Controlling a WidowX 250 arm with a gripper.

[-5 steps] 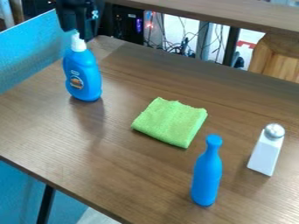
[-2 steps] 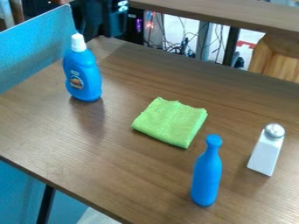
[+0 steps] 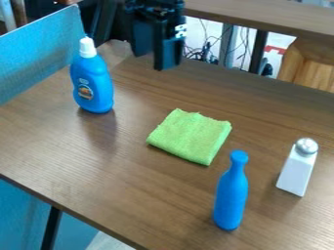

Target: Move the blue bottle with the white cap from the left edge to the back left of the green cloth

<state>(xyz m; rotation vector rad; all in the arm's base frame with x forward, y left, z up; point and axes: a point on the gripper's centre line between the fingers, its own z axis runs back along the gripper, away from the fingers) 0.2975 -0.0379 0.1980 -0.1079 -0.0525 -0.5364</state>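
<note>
The black gripper (image 3: pixel 153 60) hangs at the upper middle of the view, over the table's back part, open and holding nothing. Left of it and a little lower, a blue bottle with a white cap (image 3: pixel 93 85) stands upright. A folded green cloth (image 3: pixel 190 136) lies flat on the middle of the table, below and right of the gripper. Nearer the front, a slim blue toy bottle (image 3: pixel 231 195) stands upright. To its right stands a white shaker with a rounded silver top (image 3: pixel 298 168).
The brown wooden table (image 3: pixel 85 168) has its front edge running down from the left. A blue panel (image 3: pixel 42 51) borders its left side. Behind the table are cables, a second wooden surface (image 3: pixel 261 17) and a light wooden piece (image 3: pixel 310 63) at the right.
From above the white-capped bottle, the gripper has moved right and, lately, lower, so that the bottle's cap stands uncovered. The objects on the table have stayed where they were.
</note>
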